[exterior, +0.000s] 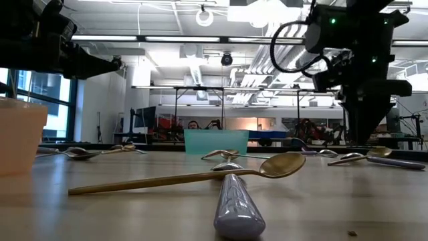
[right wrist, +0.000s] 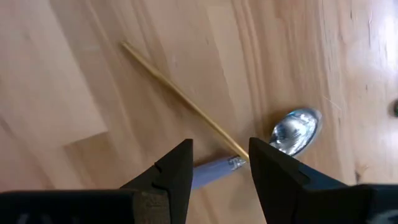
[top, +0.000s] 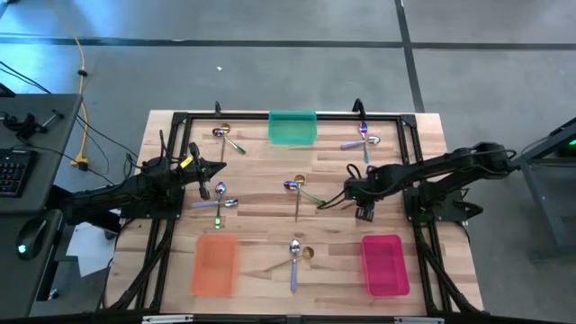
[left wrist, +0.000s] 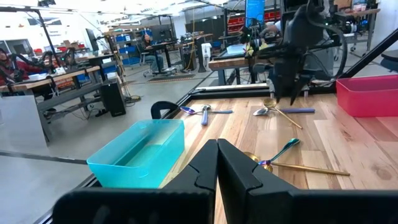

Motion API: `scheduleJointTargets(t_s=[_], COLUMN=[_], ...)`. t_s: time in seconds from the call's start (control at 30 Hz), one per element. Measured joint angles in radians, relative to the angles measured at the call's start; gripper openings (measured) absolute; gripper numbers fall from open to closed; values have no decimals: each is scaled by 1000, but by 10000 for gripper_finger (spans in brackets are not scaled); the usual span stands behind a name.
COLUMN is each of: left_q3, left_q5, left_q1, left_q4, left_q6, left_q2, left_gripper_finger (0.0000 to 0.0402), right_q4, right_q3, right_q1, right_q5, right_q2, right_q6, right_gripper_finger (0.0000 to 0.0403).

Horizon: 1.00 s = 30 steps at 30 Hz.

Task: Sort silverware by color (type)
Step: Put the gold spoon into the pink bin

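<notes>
Spoons [top: 295,255] all loose around green tray [top: 292,128] — none sorted | right gripper [right wrist: 219,163] spread over silver spoon [right wrist: 292,132] | left gripper [left wrist: 217,163] pressed together

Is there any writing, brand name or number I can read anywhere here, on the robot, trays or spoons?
No readable text in any view.
Green tray, orange tray, pink tray: plain, no labels.
Spoons, such as the gold spoon: no markings visible.
Blue screen in the room behind: too blurred to read.
</notes>
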Motion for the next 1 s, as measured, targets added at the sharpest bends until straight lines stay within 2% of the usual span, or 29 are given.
scheduleJointTargets(t_s=[0.57,0.7,0.9,1.0], left_q3=[0,0,0,0], left_q5=[0,0,0,0], left_q1=[0,0,0,0], left_q4=[0,0,0,0], left_q6=[0,0,0,0], left_q2=[0,0,0,0], left_gripper_finger=[0,0,0,0], right_q4=[81,86,100,101], right_q3=[4,3,2,2], right_q1=[-35,-67,-100,-106], right_q5=[-9,-52,-110,-113], right_q2=[212,217,217,217], right_q6=[-99,-101,-97,-72], right_gripper_finger=[137,102,19,6])
